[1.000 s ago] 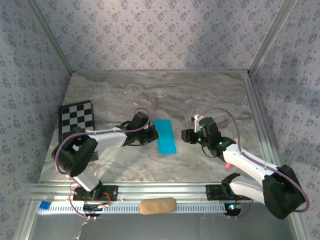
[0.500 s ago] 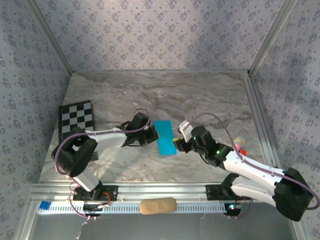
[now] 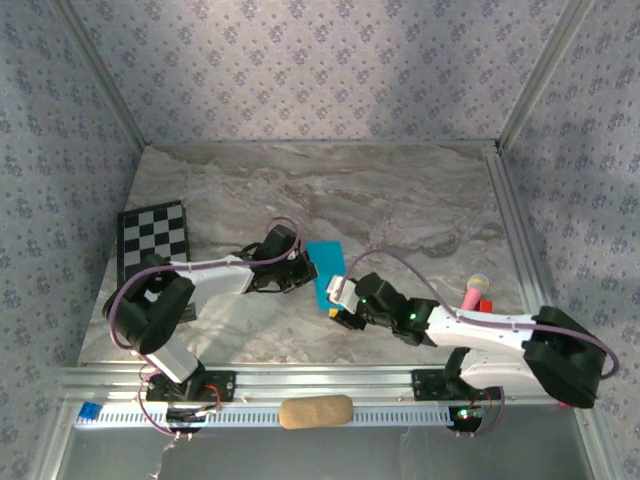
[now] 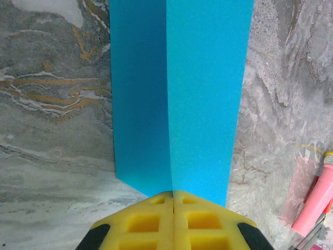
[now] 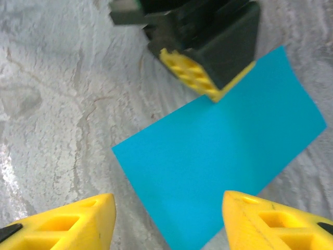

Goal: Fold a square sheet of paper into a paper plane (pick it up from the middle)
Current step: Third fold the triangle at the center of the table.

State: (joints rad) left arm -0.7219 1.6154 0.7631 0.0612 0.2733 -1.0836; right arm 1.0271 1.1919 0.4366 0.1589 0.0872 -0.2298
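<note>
The square sheet of paper is bright turquoise, creased into a long rectangle on the marble table. In the left wrist view its crease runs straight into the seam between my left gripper's yellow pads. My left gripper is shut on the paper's left edge at that crease; its yellow fingertips meet the paper's far edge in the right wrist view. My right gripper hovers open over the paper's near end, with one finger over bare marble and the other finger past the paper's right side.
A black-and-white checkered board lies at the table's left. A pink stick lies beyond the right arm and also appears as a pink stick in the left wrist view. A tan oblong block sits on the front rail.
My right arm has swung left and forward from beside the paper to over its near end, with its jaws opening slightly wider. The left gripper and the paper have stayed put.
</note>
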